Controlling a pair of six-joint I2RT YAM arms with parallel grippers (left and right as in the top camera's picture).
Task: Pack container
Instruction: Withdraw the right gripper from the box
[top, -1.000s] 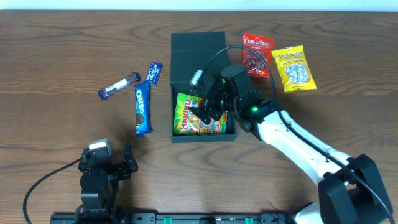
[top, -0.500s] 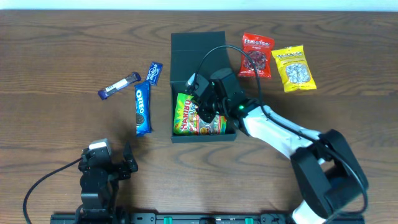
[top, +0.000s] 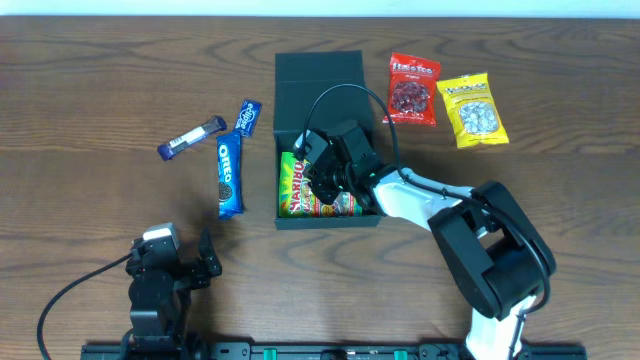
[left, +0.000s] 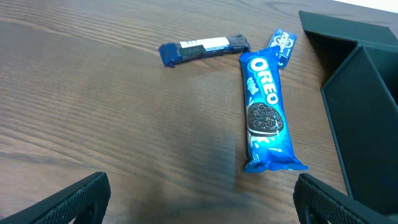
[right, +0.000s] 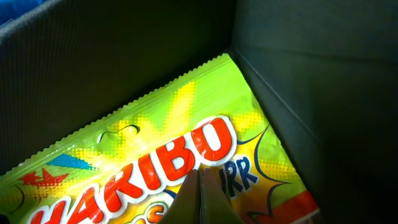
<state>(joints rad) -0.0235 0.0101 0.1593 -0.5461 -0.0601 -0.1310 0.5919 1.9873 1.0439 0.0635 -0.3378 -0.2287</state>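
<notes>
My right gripper (right: 199, 179), fingers (right: 210, 202) pressed together, touches the Haribo bag (right: 143, 155) lying directly beneath it inside the container (top: 318, 75); my left gripper (left: 199, 200), fingers (left: 74, 199) spread, sits well apart.

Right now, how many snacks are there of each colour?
Blue: 3 (Oreo, small packet, bar)
Red: 1 (red bag)
Yellow: 1 (yellow bag)
Green: 1 (Haribo, in the box)
Total: 6
</notes>
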